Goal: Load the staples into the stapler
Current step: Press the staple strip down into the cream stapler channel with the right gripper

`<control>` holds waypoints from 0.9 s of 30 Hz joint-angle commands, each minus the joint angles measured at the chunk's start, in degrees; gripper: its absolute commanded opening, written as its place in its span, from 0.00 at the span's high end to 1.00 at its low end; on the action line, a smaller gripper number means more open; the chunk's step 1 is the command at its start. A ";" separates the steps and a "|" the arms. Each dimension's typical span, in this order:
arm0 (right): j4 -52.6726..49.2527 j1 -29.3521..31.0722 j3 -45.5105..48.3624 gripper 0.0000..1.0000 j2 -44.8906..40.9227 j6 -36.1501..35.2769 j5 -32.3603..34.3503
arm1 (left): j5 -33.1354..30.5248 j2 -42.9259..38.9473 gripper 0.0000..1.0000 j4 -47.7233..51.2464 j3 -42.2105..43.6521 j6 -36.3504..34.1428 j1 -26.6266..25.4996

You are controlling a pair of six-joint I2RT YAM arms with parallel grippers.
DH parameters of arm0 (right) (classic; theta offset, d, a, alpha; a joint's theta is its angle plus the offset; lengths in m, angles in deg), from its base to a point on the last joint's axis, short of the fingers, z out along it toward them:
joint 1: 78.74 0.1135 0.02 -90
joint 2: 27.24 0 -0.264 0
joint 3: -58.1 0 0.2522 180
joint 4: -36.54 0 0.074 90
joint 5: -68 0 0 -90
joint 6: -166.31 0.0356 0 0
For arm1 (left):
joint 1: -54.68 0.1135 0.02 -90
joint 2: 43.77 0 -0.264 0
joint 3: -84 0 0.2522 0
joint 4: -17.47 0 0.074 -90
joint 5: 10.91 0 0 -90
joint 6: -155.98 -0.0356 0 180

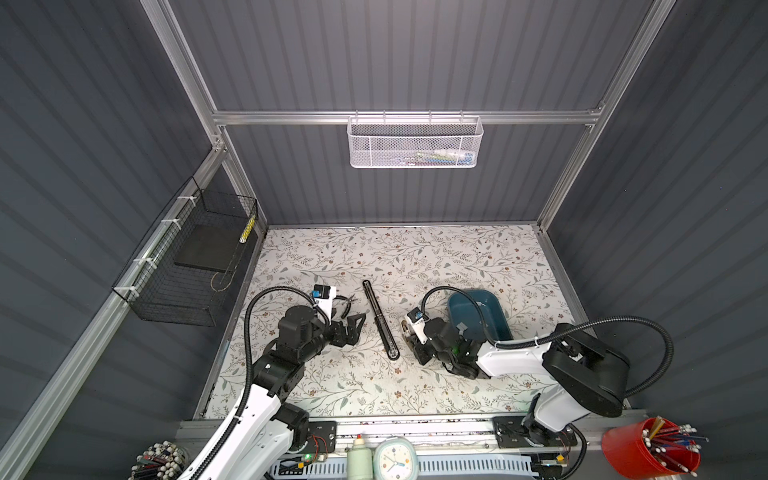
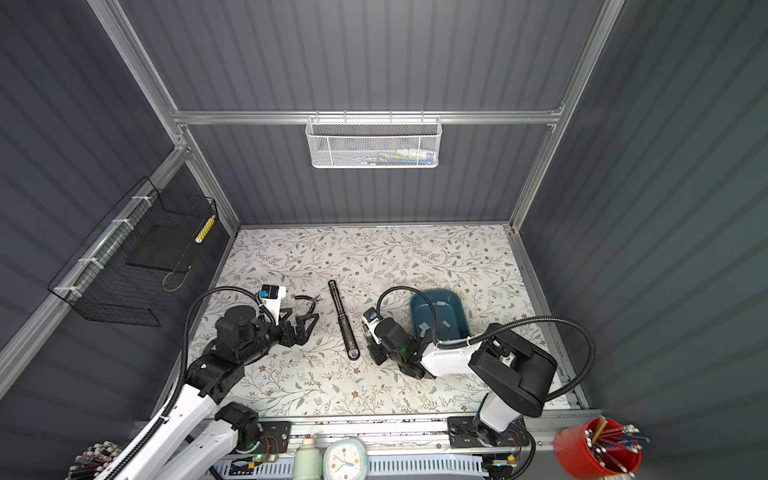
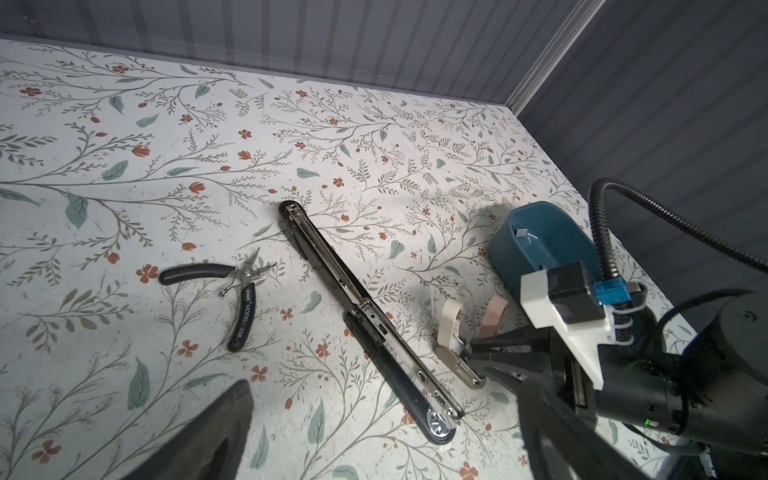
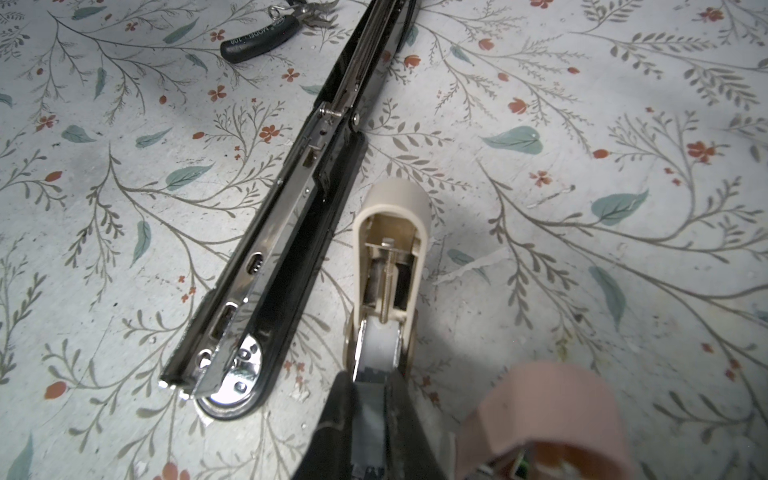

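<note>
Plainly, in both top views the left end effector [image 1: 356, 328] hangs spread beside the long black stapler [image 1: 380, 320], and spare staples [image 1: 461, 326] lie in the blue tray [image 1: 500, 309]; the right arm's grip is hidden. The left wrist view shows the beige stapler [image 3: 451, 324] open on the table [image 3: 124, 124]. Only the right wrist view shows the right end effector [image 4: 368, 390] pinching a staple strip [image 4: 368, 411] at its channel. If the strip tilts, we judge it could jam or drop.

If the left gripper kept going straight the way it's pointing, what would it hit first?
Most likely the long black stapler, lying opened flat just ahead of the open left gripper. Height is unclear; it might pass over.
</note>
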 commanded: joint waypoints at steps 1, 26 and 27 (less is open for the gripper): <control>0.16 -0.27 -0.52 1.00 0.61 -0.25 -0.10 | 0.74 -0.58 0.01 -1.17 -1.08 -0.86 0.13; -0.76 -0.24 -1.29 1.00 0.48 2.09 0.93 | 0.74 -0.62 0.01 -1.10 -1.16 -0.85 0.12; -0.74 -0.23 -1.31 1.00 0.58 2.14 1.02 | 0.74 -0.58 0.01 -1.06 -1.15 -0.91 0.11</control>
